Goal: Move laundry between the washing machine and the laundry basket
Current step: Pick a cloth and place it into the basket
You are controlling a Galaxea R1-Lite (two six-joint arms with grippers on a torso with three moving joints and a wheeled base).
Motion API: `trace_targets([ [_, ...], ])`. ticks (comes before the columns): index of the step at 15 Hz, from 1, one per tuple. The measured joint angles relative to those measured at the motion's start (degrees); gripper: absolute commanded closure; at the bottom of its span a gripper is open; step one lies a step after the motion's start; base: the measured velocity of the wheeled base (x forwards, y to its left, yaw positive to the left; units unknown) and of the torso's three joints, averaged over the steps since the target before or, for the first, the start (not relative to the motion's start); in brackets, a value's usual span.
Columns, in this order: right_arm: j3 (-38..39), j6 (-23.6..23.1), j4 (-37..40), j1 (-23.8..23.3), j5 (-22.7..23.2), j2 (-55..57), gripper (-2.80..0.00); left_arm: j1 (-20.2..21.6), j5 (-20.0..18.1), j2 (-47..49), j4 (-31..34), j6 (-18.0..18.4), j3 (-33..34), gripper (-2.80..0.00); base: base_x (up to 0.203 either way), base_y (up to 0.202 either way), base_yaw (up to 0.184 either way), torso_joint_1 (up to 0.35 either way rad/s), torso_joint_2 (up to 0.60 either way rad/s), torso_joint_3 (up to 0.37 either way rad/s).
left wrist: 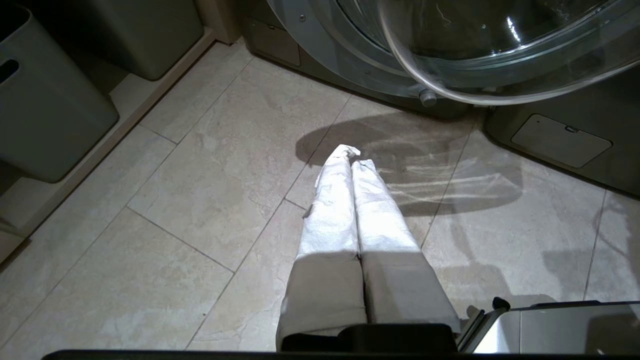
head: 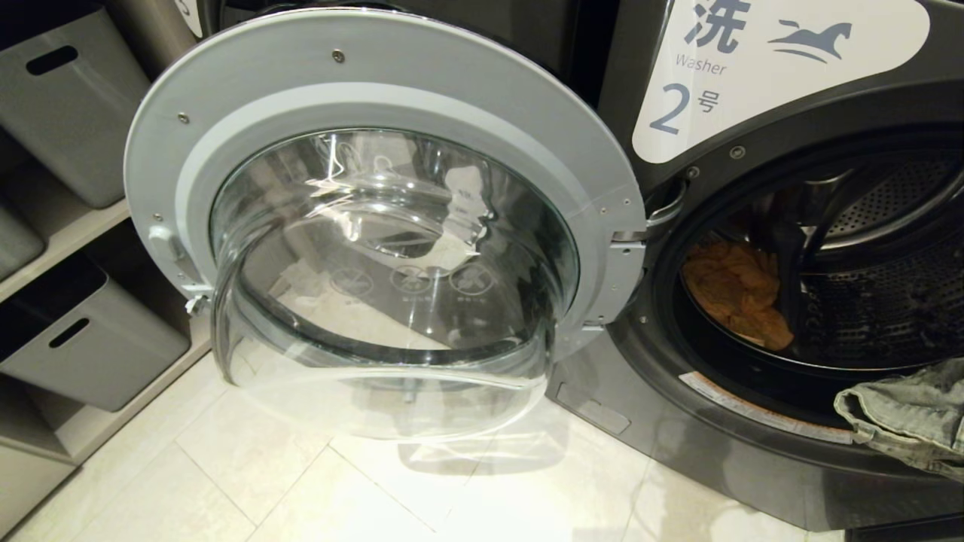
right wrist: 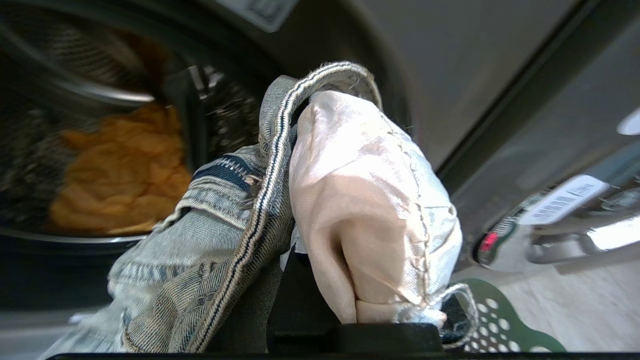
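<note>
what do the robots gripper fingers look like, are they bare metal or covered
Covered. The left gripper has two long tapering fingers wrapped in white cloth, on a black base. The right gripper shows one finger in a pale, shiny stitched cloth cover, also on a black mount.

Drum mouth: the dark grey washing machine [head: 625, 421] gapes open, passable.
Left flank: its swung-out round glass door [head: 384, 256] blocks.
Inside: yellow-orange garment [head: 742, 297] fills the drum's left.
</note>
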Motion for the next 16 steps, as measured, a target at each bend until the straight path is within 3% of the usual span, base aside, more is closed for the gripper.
trace_targets([
  [3, 2.4, -0.1, -0.03, -0.69, 1.66, 0.43, 0.0, 0.0, 0.02, 0.0, 0.01, 0.02, 0.0, 0.0, 0.0, 0.0, 0.0, 0.0, 0.0, 0.0],
  [6, 4.27, -3.75, -0.35, -0.77, 7.56, 0.93, 0.0, 0.0, 0.0, 0.0, 0.01, 0.02, 0.0, 0.0, 0.0, 0.0, 0.0, 0.0, 0.0, 0.0],
  [9, 2.46, -5.81, -1.55, -0.67, 8.39, 0.9, 0.0, 0.0, 0.0, 0.0, 0.01, 0.02, 0.0, 0.0, 0.0, 0.0, 0.0, 0.0, 0.0, 0.0],
  [13, 3.48, -13.97, -11.95, -0.35, 10.75, -0.17, 0.0, 0.0, 0.0, 0.0, 0.01, -0.01, 0.0, 0.0, 0.0, 0.0, 0.0, 0.0, 0.0, 0.0],
  [16, 4.39, -14.36, -12.38, 0.6, 11.0, -0.74, 0.0, 0.0, 0.01, 0.0, -0.01, -0.01, 0.0, 0.0, 0.0, 0.0, 0.0, 0.0, 0.0, 0.0],
])
